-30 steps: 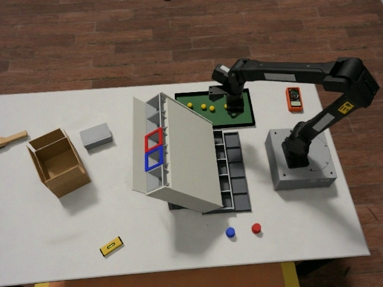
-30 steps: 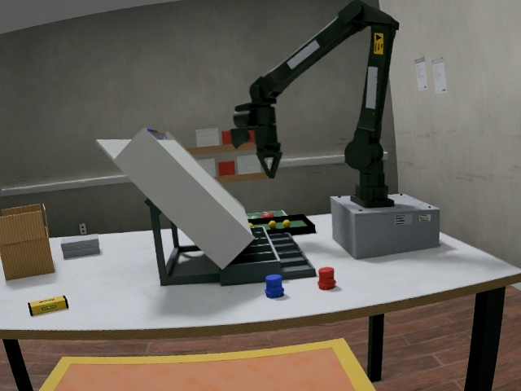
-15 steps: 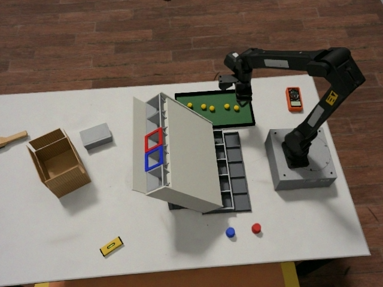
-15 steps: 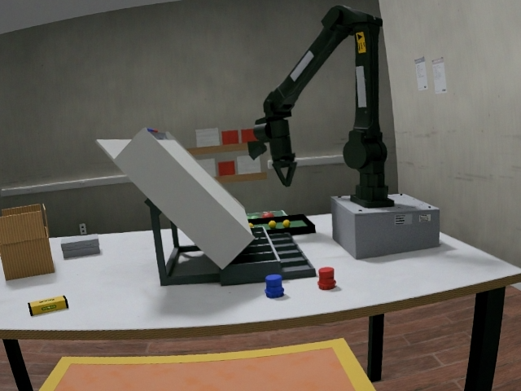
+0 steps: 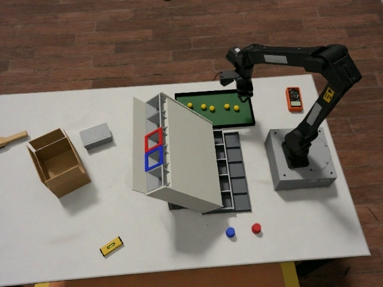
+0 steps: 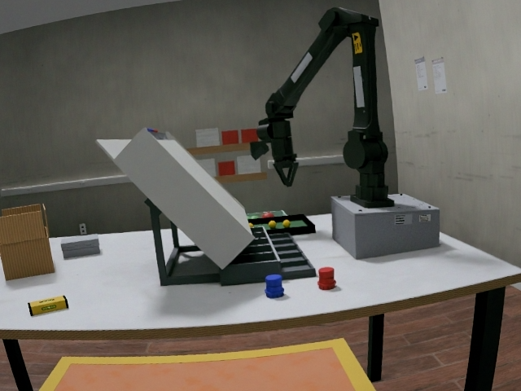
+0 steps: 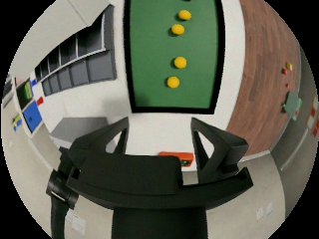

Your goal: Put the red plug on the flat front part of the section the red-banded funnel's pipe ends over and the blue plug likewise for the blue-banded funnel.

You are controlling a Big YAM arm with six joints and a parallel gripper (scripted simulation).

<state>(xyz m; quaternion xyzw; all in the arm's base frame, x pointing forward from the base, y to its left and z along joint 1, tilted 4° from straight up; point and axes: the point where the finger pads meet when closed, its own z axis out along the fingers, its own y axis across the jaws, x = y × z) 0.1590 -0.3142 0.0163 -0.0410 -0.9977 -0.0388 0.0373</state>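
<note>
My gripper (image 5: 245,98) (image 6: 287,180) (image 7: 159,120) is open and empty. It hangs high above the right end of the green marble tray (image 5: 244,118) (image 6: 302,226) (image 7: 154,40), which holds several yellow marbles (image 5: 236,107) (image 7: 173,83). The red-banded funnel (image 5: 153,139) and the blue-banded funnel (image 5: 153,158) sit side by side at the top of the tilted white cover (image 5: 191,154) (image 6: 185,197). Grey floor sections (image 5: 234,168) (image 6: 290,254) lie in front of the cover. The red plug (image 5: 256,228) (image 6: 326,278) and the blue plug (image 5: 230,232) (image 6: 273,285) stand on the table near its front edge.
An orange meter (image 5: 294,98) lies right of the tray. The arm's grey base (image 5: 300,160) (image 6: 385,225) stands right of the sections. A cardboard box (image 5: 57,162) (image 6: 25,242), a grey block (image 5: 96,136) (image 6: 80,246) and a yellow level (image 5: 111,246) (image 6: 47,305) are on the left.
</note>
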